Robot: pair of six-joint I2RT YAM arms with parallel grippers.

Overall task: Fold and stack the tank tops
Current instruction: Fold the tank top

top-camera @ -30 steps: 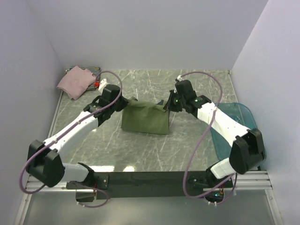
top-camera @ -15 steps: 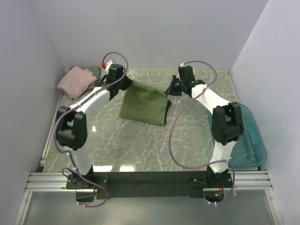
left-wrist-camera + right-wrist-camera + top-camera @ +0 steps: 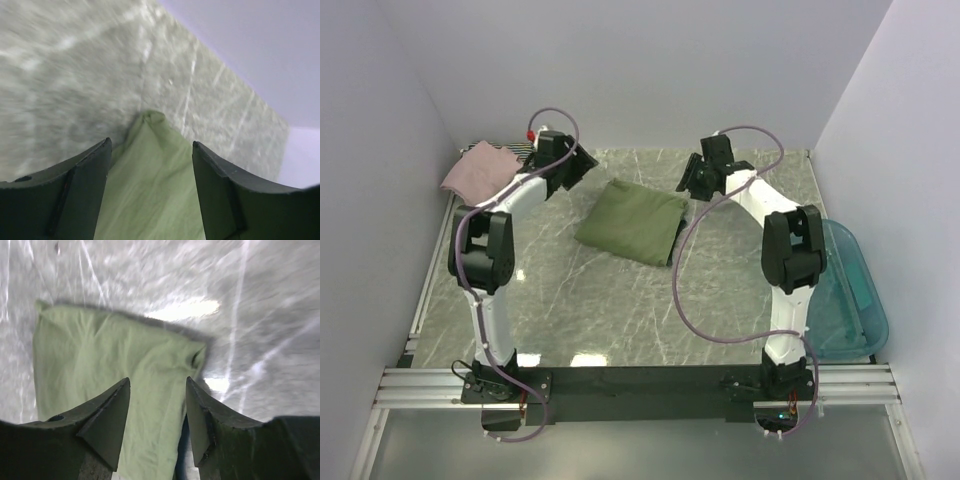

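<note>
The olive-green tank top [image 3: 632,221] lies folded flat on the marble table, near the back centre. A pale pink tank top [image 3: 477,174] rests on a striped one [image 3: 516,150] in the back left corner. My left gripper [image 3: 582,164] hangs open just left of the green top's far corner, with green cloth [image 3: 150,185] showing between its fingers but nothing gripped. At the top's right far corner my right gripper [image 3: 686,184] is also open, above the fabric [image 3: 100,355], and a strip of navy trim [image 3: 182,447] peeks out beneath.
A translucent teal plastic tub [image 3: 848,290] sits at the right edge of the table. Grey walls close in on the left, back and right. Both arms stretch far toward the back, with cables looping above them.
Both grippers have opened and let go of the green tank top, which dropped flat onto the table. The two arms have pulled back, toward the rear.
</note>
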